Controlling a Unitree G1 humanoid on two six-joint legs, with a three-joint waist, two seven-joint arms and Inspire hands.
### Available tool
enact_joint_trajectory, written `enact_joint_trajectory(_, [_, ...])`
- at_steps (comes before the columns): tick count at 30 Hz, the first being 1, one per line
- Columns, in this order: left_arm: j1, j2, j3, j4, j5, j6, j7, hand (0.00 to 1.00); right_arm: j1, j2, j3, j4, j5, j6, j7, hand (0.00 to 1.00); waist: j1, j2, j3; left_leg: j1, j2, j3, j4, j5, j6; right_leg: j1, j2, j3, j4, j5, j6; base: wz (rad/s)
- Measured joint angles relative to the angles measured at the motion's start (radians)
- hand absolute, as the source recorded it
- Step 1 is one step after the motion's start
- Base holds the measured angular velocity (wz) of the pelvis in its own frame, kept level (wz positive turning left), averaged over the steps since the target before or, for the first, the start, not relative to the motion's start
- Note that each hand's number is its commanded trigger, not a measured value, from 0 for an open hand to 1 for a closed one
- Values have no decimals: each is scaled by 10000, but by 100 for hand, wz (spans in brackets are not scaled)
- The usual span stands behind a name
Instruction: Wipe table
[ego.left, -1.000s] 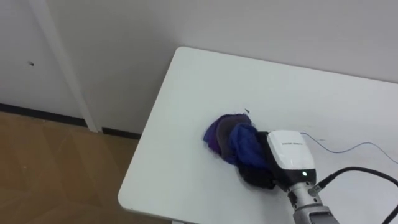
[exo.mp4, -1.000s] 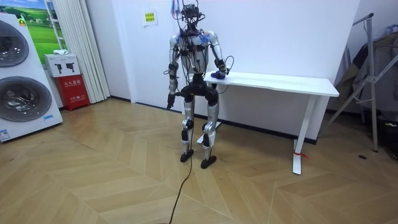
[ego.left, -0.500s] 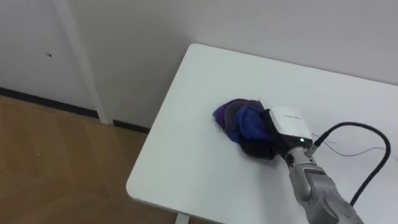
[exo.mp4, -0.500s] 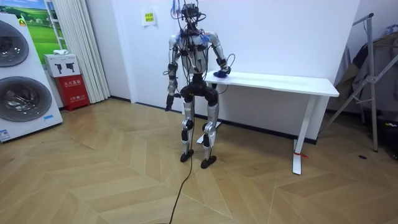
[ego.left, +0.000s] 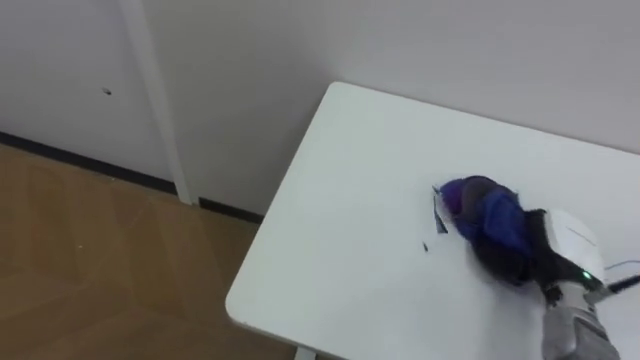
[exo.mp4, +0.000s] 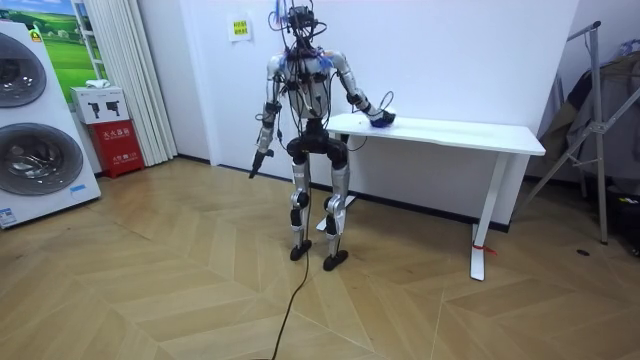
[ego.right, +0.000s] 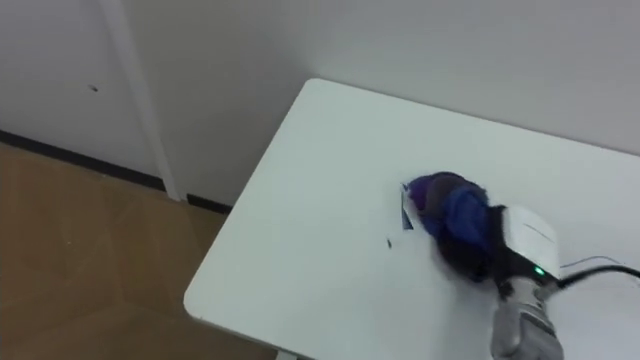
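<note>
Advice for stroke in hand: press right hand (ego.left: 568, 240), grip hidden beyond telling in blue-purple cloth (ego.left: 485, 215), flat onto worktop (ego.left: 340, 230) well inside its corner, sweeping overlapping passes rightward along table; left hand (exo.mp4: 254, 171) idle beside hip.

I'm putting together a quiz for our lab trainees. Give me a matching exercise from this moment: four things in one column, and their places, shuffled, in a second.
Things
1. crumpled blue and purple cloth
2. white rectangular table
3. robot's left hand
4. red box

Places
A. on the wooden floor, beside the white washing machine
B. hanging at the robot's side, away from the table
C. against the white wall
D. on the table top, at the robot's right hand

Pairs: 1-D; 2-C; 3-B; 4-A
</note>
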Motion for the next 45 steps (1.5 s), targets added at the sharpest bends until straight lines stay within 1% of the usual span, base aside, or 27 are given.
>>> enact_joint_trajectory(4, [-57, -26, -36, 2, -21, 17, -35, 0, 533, -275, -797, 525, 214, 3, -375, 100, -466, -76, -63, -20, -6, 14, 22, -8, 10, -7, 1, 34, -6, 5, 10, -1])
enact_joint_trajectory(7, [-312, -62, -17, -5, 12, -22, -39, 0, 725, -470, -1264, 827, 201, 6, -425, 100, -668, -90, -68, -22, -6, 5, 27, -10, 7, -3, 13, 64, -5, 5, 10, -6])
enact_joint_trajectory(9, [-479, -60, -27, -5, 19, -36, -29, 0, 733, -517, -1541, 998, 207, 145, -425, 100, -689, -105, -70, -10, -10, 29, 36, -10, 6, -26, 25, 169, -4, 5, 10, -14])
enact_joint_trajectory(14, [-598, -71, -45, 64, 10, -30, -24, 0, 595, -539, -1516, 976, 358, 697, -307, 100, -614, -155, -59, 0, 20, 213, 61, -10, -1, -34, 46, 296, 2, 17, 28, -13])
enact_joint_trajectory(17, [-464, -85, -205, 65, -80, -14, -23, 0, 347, -508, -1166, 710, 189, 1238, -83, 100, -544, -157, -41, -2, 35, 338, 61, -4, -15, -68, 45, 241, 9, 35, 58, -12])
enact_joint_trajectory(19, [-398, -100, -416, 139, -83, 16, -35, 0, 253, -425, -880, 277, 120, 1838, 194, 100, -285, -170, -9, 1, 69, 479, 60, -3, -26, -115, 61, 312, 20, 44, 72, -20])
enact_joint_trajectory(20, [-392, -105, -479, 153, -86, 16, -49, 0, 192, -389, -819, 119, 94, 2021, 335, 100, -187, -167, -1, -1, 81, 535, 56, -7, -36, -152, 69, 308, 25, 44, 72, -28])
enact_joint_trajectory(21, [-413, -104, -600, 212, -91, 22, -89, 0, 63, -367, -428, -191, 30, 2336, 583, 100, -42, -152, 10, -41, 103, 587, 58, -8, -64, -217, 84, 292, 33, 59, 52, -18])
enact_joint_trajectory(22, [-382, -112, -687, 279, -92, 12, -161, 0, -79, -314, -14, -712, -256, 2645, 940, 100, 31, -148, 44, -58, 108, 589, 38, 18, -101, -259, 86, 289, 71, 62, 46, -12])
enact_joint_trajectory(23, [-437, -98, -755, 395, -94, 25, -210, 0, -190, -285, 262, -953, -348, 2781, 1120, 100, 94, -134, 73, -56, 108, 593, 37, 25, -112, -278, 94, 288, 103, 63, 45, -4])
enact_joint_trajectory(24, [-483, -94, -910, 430, -89, 81, -272, 0, -566, -208, 931, -1250, -689, 2979, 1526, 100, 256, -138, 123, -65, 110, 624, 20, 40, -139, -372, 113, 277, 215, 61, 42, -9])
enact_joint_trajectory(25, [-499, -97, -1035, 411, -78, 83, -318, 0, -975, -189, 1635, -1625, -1022, 3082, 1997, 100, 465, -108, 189, -81, 134, 661, 13, 55, -165, -417, 139, 257, 209, 72, 17, -7])
enact_joint_trajectory(26, [-519, -104, -1051, 390, -73, 88, -357, 0, -1182, -173, 2019, -1831, -1104, 3093, 2208, 100, 574, -109, 253, -93, 172, 657, 13, 61, -176, -418, 156, 255, 189, 80, 2, 0])
enact_joint_trajectory(27, [-605, -92, -1069, 388, -69, 122, -475, 0, -1582, -98, 2627, -2098, -1118, 3085, 2551, 100, 812, -120, 343, -138, 239, 631, 14, 72, -196, -442, 182, 249, 176, 83, -6, 13])
enact_joint_trajectory(29, [-716, -90, -1126, 388, -84, 267, -631, 0, -2191, 33, 3155, -2115, -1096, 2948, 3021, 100, 1089, -144, 345, -292, 240, 478, 16, 95, -228, -570, 194, 184, 169, 83, -7, 25])
enact_joint_trajectory(30, [-737, -74, -1253, 388, -109, 314, -702, 0, -2549, 40, 3425, -2042, -874, 2903, 3174, 100, 1317, -130, 342, -384, 234, 380, 23, 113, -234, -601, 188, 60, 159, 83, -7, 28])
enact_joint_trajectory(32, [-653, -62, -1310, 387, -94, 363, -724, 0, -2994, 38, 3476, -1556, -328, 2722, 3222, 100, 1545, -138, 320, -459, 231, 196, 38, 133, -233, -638, 187, -25, 134, 83, -7, 41])
enact_joint_trajectory(34, [-451, -41, -1297, 359, -173, 405, -722, 0, -3116, 32, 3281, -1092, 250, 2577, 3104, 100, 1510, -224, 262, -455, 184, -44, 58, 152, -220, -529, 168, -136, 50, 83, -6, 50])
enact_joint_trajectory(35, [-317, -39, -1277, 357, -180, 438, -707, 0, -3048, -9, 3109, -912, 679, 2411, 2940, 100, 1454, -231, 251, -469, 101, -178, 87, 155, -216, -430, 150, -321, -7, 83, -5, 42])
enact_joint_trajectory(37, [-251, -32, -1250, 372, -183, 453, -696, 0, -2710, -42, 2587, -383, 1358, 1839, 2681, 100, 1144, -218, 242, -427, 82, -326, 198, 155, -216, -196, 86, -425, -17, 75, 6, 48])
enact_joint_trajectory(38, [-252, -15, -1246, 378, -179, 441, -684, 0, -2607, -45, 2498, -251, 1533, 1675, 2556, 100, 1056, -221, 217, -417, 67, -328, 198, 155, -216, -145, 71, -438, -25, 69, 16, 42])
enact_joint_trajectory(39, [-264, 4, -1214, 380, -175, 427, -670, 0, -2358, -34, 2263, -69, 1970, 1301, 2324, 100, 892, -189, 211, -349, 47, -266, 197, 155, -216, -36, 40, -420, -40, 68, 17, 20])
enact_joint_trajectory(40, [-269, -13, -1151, 386, -147, 376, -627, 0, -2117, -26, 1931, 198, 2316, 910, 2086, 100, 861, -148, 183, -279, 29, -236, 186, 155, -216, 4, 13, -342, -44, 60, 30, 11])
enact_joint_trajectory(42, [-266, -45, -888, 385, 16, 176, -599, 0, -1755, -15, 1357, 415, 2466, 551, 1882, 100, 671, -143, 99, -223, -42, -232, 168, 155, -216, 111, -45, -307, -94, 48, 50, 0])
enact_joint_trajectory(43, [-256, -51, -772, 389, 21, 153, -557, 0, -1471, -13, 945, 550, 2610, 429, 1720, 100, 551, -152, 1, -186, -97, -152, 157, 155, -216, 178, -103, -239, -169, 35, 71, 0])
enact_joint_trajectory(44, [-255, -56, -716, 392, 12, 147, -512, 0, -1350, -13, 710, 579, 2649, 416, 1663, 100, 483, -141, -10, -152, -112, -93, 157, 155, -216, 214, -124, -240, -167, 23, 90, 0])
enact_joint_trajectory(45, [-254, -49, -523, 404, 6, 143, -483, 0, -1156, -26, 282, 780, 2690, 276, 1562, 100, 345, -123, -13, -81, -134, -17, 159, 155, -216, 279, -149, -239, -161, 11, 110, -3])
